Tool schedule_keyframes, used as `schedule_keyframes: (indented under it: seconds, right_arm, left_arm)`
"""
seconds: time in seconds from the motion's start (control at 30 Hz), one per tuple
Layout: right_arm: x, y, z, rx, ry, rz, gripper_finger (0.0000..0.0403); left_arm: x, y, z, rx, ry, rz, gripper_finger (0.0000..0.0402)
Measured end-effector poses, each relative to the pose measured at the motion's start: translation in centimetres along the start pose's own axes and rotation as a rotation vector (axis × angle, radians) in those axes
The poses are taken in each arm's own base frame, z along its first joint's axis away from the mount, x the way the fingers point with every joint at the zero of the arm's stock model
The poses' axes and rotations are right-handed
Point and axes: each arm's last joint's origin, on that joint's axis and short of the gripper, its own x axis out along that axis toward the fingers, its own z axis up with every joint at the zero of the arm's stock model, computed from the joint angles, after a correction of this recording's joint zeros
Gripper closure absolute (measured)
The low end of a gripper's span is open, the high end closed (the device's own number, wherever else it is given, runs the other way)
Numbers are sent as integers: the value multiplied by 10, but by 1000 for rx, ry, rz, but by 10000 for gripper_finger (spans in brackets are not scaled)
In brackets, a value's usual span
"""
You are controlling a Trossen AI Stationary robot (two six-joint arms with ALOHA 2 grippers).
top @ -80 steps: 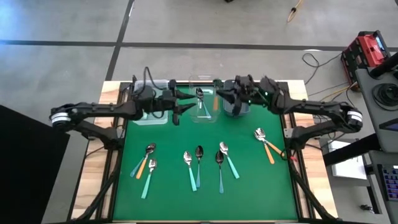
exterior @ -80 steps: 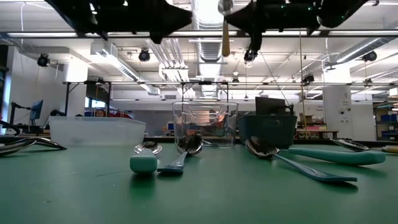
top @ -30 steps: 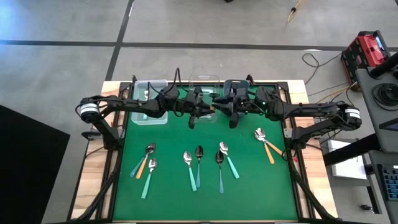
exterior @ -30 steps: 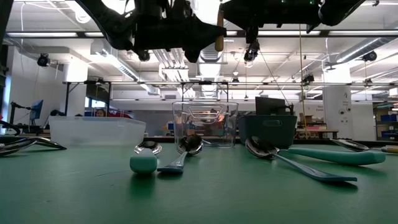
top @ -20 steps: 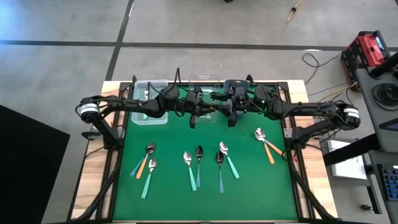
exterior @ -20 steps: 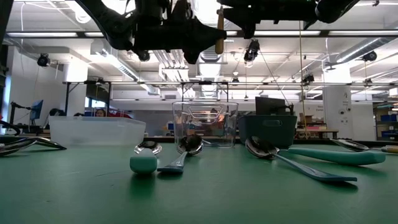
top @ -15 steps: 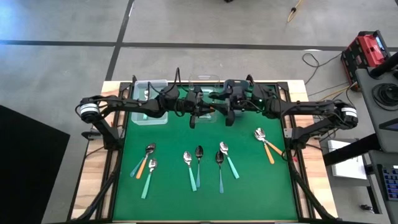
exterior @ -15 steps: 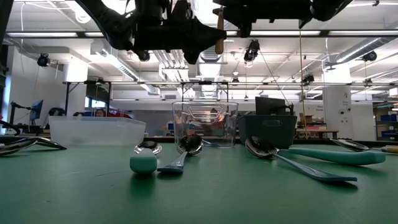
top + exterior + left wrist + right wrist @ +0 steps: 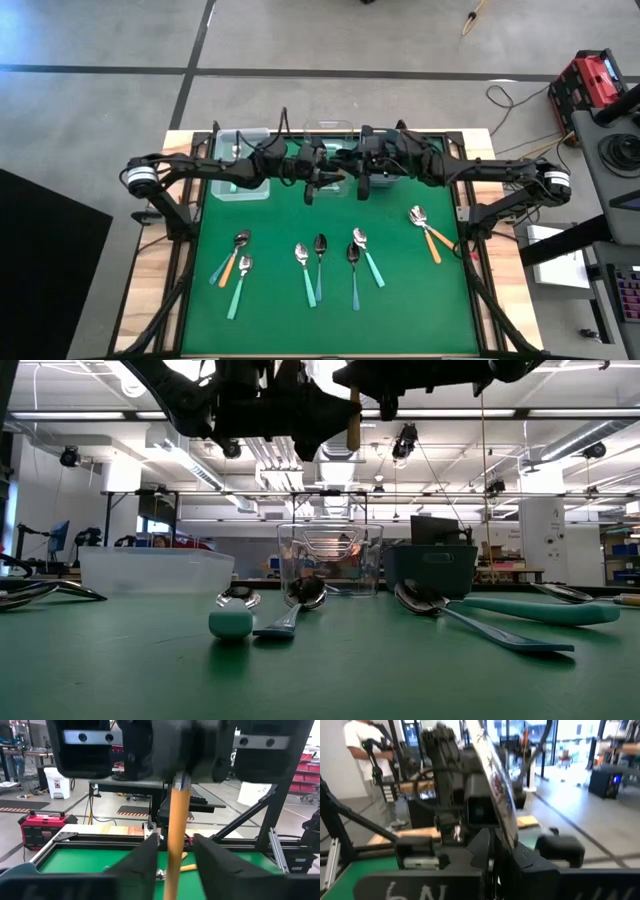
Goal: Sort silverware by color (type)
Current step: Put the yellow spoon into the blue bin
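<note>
The table (image 9: pixel 270 300) has a green mat with pale wooden edges. Spoons (image 9: pixel 321 266) on it have mint-teal, blue-teal or orange handles. An orange-handled spoon (image 9: pixel 174 840) hangs between two black pincers.

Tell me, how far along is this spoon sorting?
Early. A sorted mint-teal spoon shows in the left clear bin. In hand: the right gripper grips an orange-handled spoon, the open left gripper around its handle. Left: nine spoons on the green mat.

left end effector (image 9: pixel 318 182) | right end effector (image 9: pixel 361 180) | meeting above clear bin (image 9: pixel 330 180) | spoons (image 9: pixel 320 266) scattered on green mat (image 9: pixel 280 310)
</note>
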Motion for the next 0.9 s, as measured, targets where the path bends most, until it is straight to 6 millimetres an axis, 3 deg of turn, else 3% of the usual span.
schedule_keyframes:
  seconds: [0.1,0.23,0.37,0.47,0.67,0.9]
  right_arm:
    - [0,-2,5,16,77,-33,392]
    - [-4,-10,15,35,256,-214,393]
    - [-14,-26,22,60,400,-477,393]
    - [-21,-43,19,112,456,-571,393]
    - [-30,-85,-8,258,580,-703,394]
    - [-17,-125,-59,420,744,-710,394]
  left_arm:
    - [-5,1,3,6,38,11,230]
    - [-23,2,17,57,115,49,177]
    - [-48,-2,30,91,144,145,158]
    - [-70,-12,37,136,115,214,156]
    - [-116,-35,53,196,6,319,155]
    - [-158,-58,62,243,-111,340,155]
